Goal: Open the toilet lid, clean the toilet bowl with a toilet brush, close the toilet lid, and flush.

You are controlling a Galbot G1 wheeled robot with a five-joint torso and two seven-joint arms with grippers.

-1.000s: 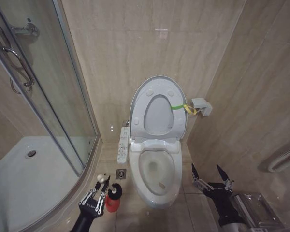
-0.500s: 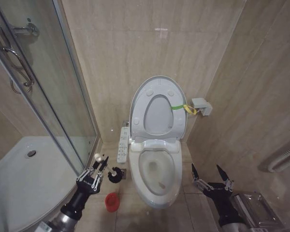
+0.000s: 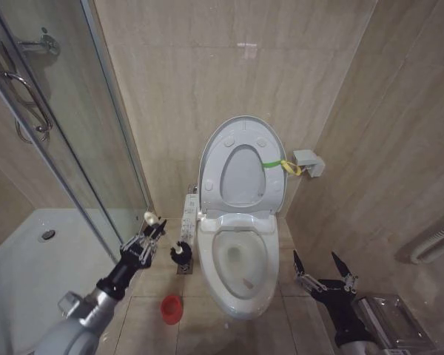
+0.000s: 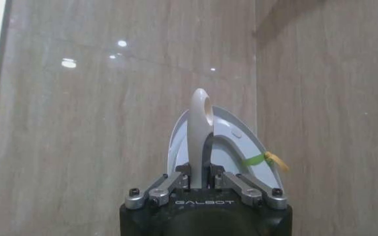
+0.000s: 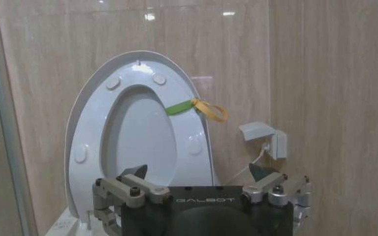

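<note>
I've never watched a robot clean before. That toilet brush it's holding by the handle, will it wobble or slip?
Probably light: the left gripper carries the toilet brush clear of the floor by its thin white handle alone. The handle looks stiff, not floppy, staying straight in the left wrist view. It may swing a little, since the dark bristle head hangs at the far end. The smooth plastic could slip.

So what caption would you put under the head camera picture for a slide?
Left gripper lifts the toilet brush from its red holder beside the open toilet bowl; right gripper waits open.

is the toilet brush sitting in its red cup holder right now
No: the left gripper holds the toilet brush up beside the toilet bowl, away from the red cup holder.
</note>
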